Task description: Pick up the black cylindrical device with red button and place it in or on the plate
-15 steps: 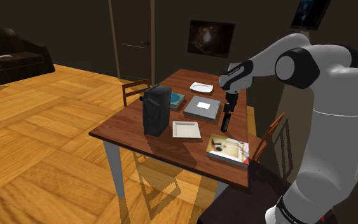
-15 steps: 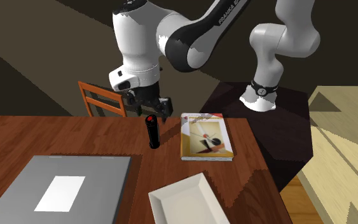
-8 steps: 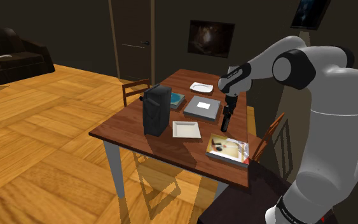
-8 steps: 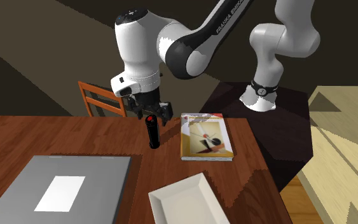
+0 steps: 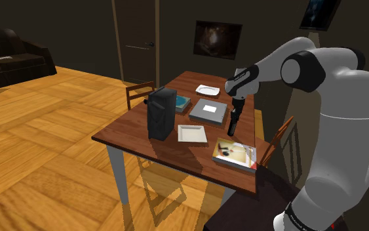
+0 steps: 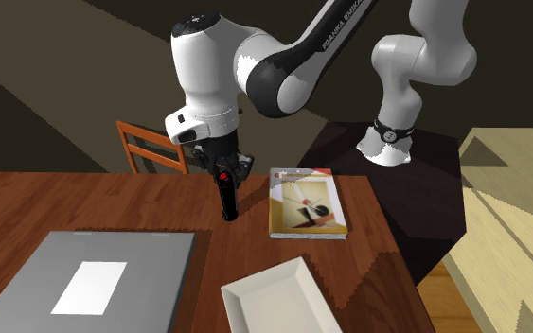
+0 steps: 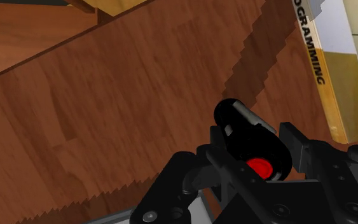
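- Dim room, orange wooden floor [image 5: 38, 151]; brown wooden table [image 6: 378, 255] is the work surface.
- Black cylindrical device with red button [image 6: 226, 201] stands upright on the table near the edge on the arm's side, button on top, base on the wood.
- All-black two-finger gripper [image 6: 223, 176] comes down from above. Its jaws are clamped on the device's upper part; in the wrist view a finger [image 7: 219, 156] presses each side, with the button between them.
- Yellow-edged book with a picture cover [image 6: 307, 203] lies flat just beside the device, toward the second exterior view's right, not touching.
- White square plate [image 6: 278, 298] sits apart from the device, nearer that camera.
- Flat grey box with a white label [image 6: 94, 279] lies toward that view's left of the plate.
- Wooden chair [image 6: 149, 147] stands behind the table.
- Shoulder view: tall black boxy object [image 5: 161, 113] on the table, well apart from the device; dark sofa [image 5: 12, 59] far off.
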Controlling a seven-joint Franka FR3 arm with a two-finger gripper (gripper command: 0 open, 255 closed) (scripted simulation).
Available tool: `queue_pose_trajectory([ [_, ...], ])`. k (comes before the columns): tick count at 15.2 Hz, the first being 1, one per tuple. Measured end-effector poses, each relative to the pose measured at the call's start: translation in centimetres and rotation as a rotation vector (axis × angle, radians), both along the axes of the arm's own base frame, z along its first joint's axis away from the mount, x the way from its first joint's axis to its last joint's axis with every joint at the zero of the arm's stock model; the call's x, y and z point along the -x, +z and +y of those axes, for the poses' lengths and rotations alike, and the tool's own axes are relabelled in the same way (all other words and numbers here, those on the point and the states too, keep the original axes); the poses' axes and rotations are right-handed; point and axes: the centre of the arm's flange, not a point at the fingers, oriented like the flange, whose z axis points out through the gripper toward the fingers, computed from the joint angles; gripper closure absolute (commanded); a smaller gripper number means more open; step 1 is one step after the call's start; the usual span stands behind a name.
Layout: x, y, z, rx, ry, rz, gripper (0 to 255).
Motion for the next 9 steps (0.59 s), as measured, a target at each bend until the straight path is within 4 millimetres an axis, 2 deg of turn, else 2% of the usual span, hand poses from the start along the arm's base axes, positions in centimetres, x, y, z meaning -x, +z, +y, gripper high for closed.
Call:
queue_pose_trajectory([
  [5, 0.0, 0.0, 0.0, 0.0, 0.0, 0.0, 255],
  [9, -0.1, 1.5, -0.1, 0.001, -0.001, 0.0, 255],
])
